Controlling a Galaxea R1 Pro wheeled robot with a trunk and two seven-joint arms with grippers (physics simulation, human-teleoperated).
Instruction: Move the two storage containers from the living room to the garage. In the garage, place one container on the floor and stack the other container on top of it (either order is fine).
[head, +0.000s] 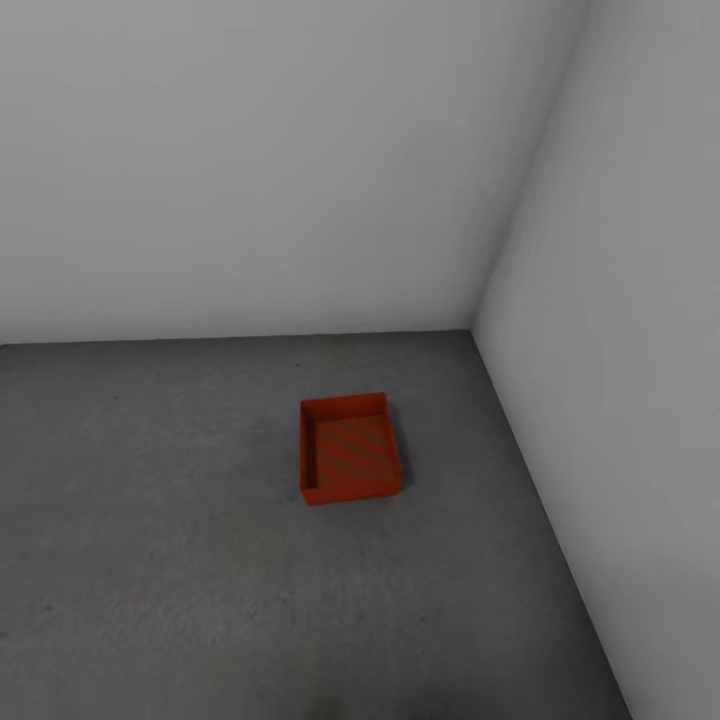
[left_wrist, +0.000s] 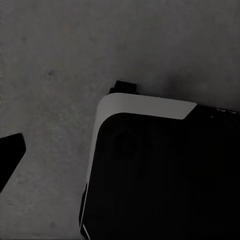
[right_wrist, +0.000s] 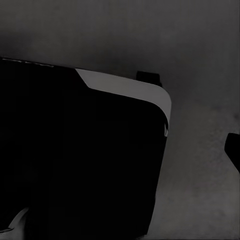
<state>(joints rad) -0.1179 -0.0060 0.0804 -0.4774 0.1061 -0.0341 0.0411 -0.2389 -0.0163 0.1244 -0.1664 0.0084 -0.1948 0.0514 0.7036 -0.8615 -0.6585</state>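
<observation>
Two pale grey walls (head: 280, 160) meet in a corner at about one o'clock in the head view, one running across the back and the other slanting down the right side toward five o'clock. Below them spreads the floor (head: 150, 560), dark grey rough concrete with a faintly mottled surface, reaching from the foot of the back wall to the near edge of the view.

One storage container (head: 349, 448) sits on that concrete, a little toward six o'clock from the centre of the head view, near the corner but apart from both walls. It is an orange-red rectangular bin with low thin walls, open on top and upright, with nothing inside it. Its long sides run roughly from twelve to six o'clock, slightly turned.

In the left wrist view a large black body with a pale rounded edge (left_wrist: 145, 106), which looks like part of the robot itself, stands over the same concrete, and a dark pointed tip (left_wrist: 11, 152) enters at nine o'clock. In the right wrist view a matching black body with a pale edge (right_wrist: 127, 87) covers the nine o'clock half, and a small dark piece (right_wrist: 233, 146) shows at three o'clock. Whether either tool is open or closed I cannot tell.
</observation>
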